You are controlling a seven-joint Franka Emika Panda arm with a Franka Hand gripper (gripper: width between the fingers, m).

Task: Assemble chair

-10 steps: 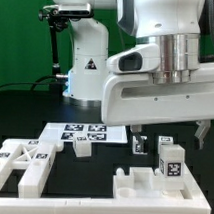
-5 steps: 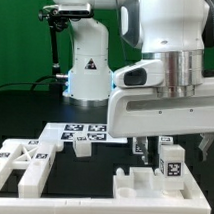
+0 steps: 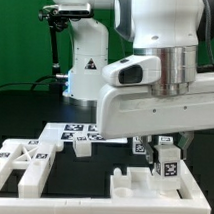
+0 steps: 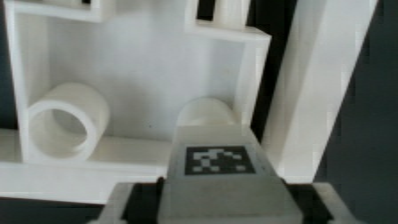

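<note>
Where the arm's two-finger gripper [image 3: 168,154] hung wide apart above the parts a second ago, it has now come down, and its jaws have drawn in around the small chunky matte white plastic block [image 3: 170,169], one on each side. From the wrist view, the gripper [image 4: 217,205] presses both flanks of that block [image 4: 215,150], clamped on it. The block stands about where it did.

It is upright, its black-and-white square tag facing the exterior camera, toward the exterior view's right, on the low white slotted panel [image 3: 142,186]. Well apart, at the exterior view's left, lies the white cross-braced frame [image 3: 21,157]. A smaller white cube [image 3: 82,147] sits by the marker board [image 3: 89,131] on the black table [image 3: 98,167].

The gripped block rests on the panel, not on the table. The slotted panel is cut off by the lower edge. The wrist view is blurred: a short white tube-like piece [image 4: 63,125] lies near a white wall [image 4: 151,70].
</note>
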